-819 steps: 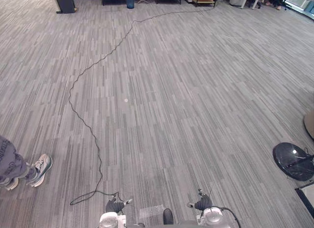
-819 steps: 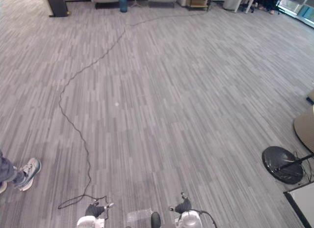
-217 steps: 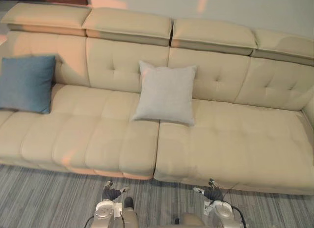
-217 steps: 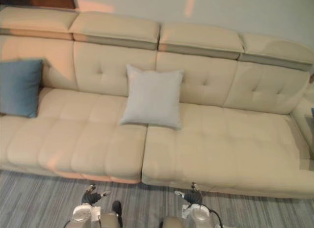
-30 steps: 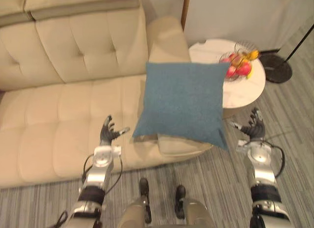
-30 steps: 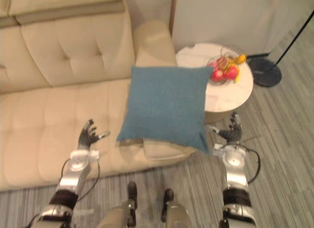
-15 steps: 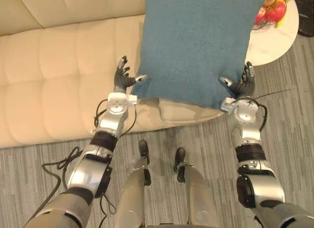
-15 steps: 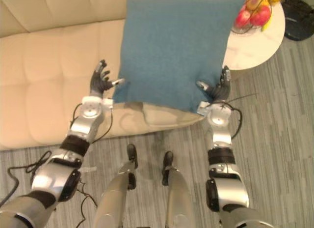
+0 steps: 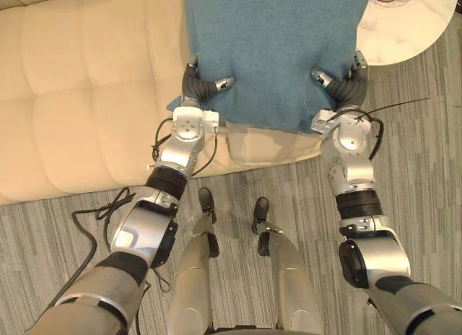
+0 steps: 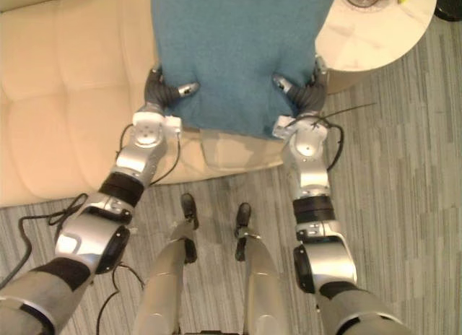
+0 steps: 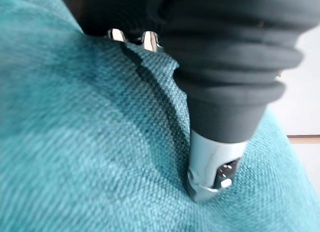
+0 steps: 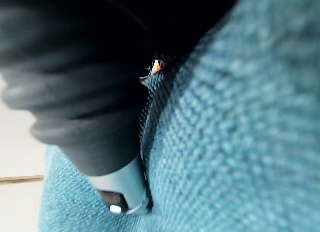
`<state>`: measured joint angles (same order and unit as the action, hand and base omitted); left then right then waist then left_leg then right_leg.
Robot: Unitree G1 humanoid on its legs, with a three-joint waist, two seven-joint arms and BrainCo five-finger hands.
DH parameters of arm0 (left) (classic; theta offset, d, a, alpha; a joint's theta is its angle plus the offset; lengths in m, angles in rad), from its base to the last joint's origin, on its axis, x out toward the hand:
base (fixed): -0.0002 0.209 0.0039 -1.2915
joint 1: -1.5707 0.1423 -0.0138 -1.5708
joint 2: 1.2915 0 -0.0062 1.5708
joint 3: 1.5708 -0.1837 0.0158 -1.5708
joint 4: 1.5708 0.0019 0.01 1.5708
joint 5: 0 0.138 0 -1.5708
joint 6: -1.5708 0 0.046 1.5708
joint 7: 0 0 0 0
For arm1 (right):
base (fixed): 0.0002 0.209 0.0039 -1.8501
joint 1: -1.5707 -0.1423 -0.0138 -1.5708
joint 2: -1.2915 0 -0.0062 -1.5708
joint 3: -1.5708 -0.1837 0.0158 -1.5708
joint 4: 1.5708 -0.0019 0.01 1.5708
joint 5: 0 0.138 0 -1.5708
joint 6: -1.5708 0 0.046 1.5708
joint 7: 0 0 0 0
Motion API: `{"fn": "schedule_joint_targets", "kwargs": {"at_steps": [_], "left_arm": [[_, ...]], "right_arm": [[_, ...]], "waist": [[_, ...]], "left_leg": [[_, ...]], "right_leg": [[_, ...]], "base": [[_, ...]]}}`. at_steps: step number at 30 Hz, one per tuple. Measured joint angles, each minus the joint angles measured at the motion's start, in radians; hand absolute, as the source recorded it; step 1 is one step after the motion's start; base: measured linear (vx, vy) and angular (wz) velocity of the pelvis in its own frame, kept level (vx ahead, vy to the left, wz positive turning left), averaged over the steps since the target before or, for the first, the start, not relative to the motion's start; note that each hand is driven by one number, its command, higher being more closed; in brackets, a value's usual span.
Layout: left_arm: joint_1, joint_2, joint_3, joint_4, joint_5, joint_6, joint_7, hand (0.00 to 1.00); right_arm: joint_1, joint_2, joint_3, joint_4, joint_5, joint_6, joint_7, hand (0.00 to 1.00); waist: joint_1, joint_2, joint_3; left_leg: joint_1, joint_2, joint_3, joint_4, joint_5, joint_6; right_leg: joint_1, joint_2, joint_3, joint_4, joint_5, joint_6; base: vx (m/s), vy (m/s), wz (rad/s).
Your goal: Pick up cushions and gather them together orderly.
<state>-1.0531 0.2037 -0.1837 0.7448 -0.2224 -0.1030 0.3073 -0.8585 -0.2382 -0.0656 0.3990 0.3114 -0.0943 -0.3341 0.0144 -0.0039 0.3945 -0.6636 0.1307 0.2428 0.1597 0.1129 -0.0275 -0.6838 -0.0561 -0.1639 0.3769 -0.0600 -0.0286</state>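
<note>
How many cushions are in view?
1: a blue cushion, gripped at its lower corners by the left hand and right hand, over the cream sofa. Others may lie out of view.

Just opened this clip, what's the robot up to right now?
The robot grips a blue cushion at its two lower corners, the left robot hand on one and the right robot hand on the other, thumbs on the front face. The cushion is over the end of the beige sofa, beside a round white side table.
</note>
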Motion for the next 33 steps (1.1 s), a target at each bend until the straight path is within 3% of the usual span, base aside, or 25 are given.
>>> {"fn": "schedule_joint_targets", "kwargs": {"at_steps": [8,12,17,19,26,33], "left_arm": [[0.064,-0.002,-0.02,-0.186,-0.066,0.0,0.042,1.0],[0.246,-0.022,-0.073,-0.37,-0.062,-0.001,0.042,1.0],[0.524,-0.131,-0.076,-0.574,-0.06,-0.02,0.042,1.0],[0.589,-0.142,-0.086,-0.614,-0.057,-0.02,0.041,1.0],[0.967,-0.148,-0.15,-0.74,-0.054,-0.026,0.031,1.0],[1.157,-0.133,-0.167,-0.777,-0.054,-0.037,-0.012,1.0]], "right_arm": [[0.112,0.019,0.034,-0.164,0.045,-0.026,-0.002,1.0],[0.332,0.053,0.035,-0.324,0.043,-0.046,-0.002,1.0],[0.584,0.108,0.04,-0.514,-0.032,-0.065,0.005,1.0],[0.644,0.127,0.041,-0.549,-0.051,-0.066,0.015,1.0],[0.929,0.183,0.096,-0.584,-0.164,-0.076,0.084,1.0],[1.059,0.185,0.124,-0.574,-0.235,-0.077,0.12,1.0]], "waist": [[0.001,-0.001,0.001],[-0.002,-0.001,0.0],[-0.006,0.0,-0.004],[-0.007,0.0,-0.009],[-0.007,0.003,-0.176],[-0.007,0.001,-0.245]], "left_leg": [[0.058,0.001,0.014,0.002,-0.004,-0.006],[0.159,-0.004,0.019,-0.002,-0.03,-0.018],[0.247,-0.021,0.022,0.0,-0.066,-0.019],[0.273,-0.025,0.021,0.001,-0.074,-0.02],[0.42,-0.067,-0.008,-0.104,-0.063,-0.009],[0.539,-0.097,-0.045,-0.157,-0.059,-0.005]], "right_leg": [[0.054,0.0,0.011,-0.001,-0.001,0.002],[0.153,-0.007,0.009,0.007,-0.032,0.021],[0.247,-0.03,-0.006,0.019,-0.071,0.025],[0.277,-0.035,-0.014,0.017,-0.078,0.029],[0.428,-0.052,-0.042,-0.06,-0.102,0.042],[0.572,-0.061,-0.059,-0.136,-0.108,0.054]], "base": [[0.03,-0.023,-0.02],[0.06,-0.017,0.08],[0.03,0.001,0.11],[0.05,0.017,0.17],[0.12,0.026,0.15],[0.12,0.036,0.14]]}}
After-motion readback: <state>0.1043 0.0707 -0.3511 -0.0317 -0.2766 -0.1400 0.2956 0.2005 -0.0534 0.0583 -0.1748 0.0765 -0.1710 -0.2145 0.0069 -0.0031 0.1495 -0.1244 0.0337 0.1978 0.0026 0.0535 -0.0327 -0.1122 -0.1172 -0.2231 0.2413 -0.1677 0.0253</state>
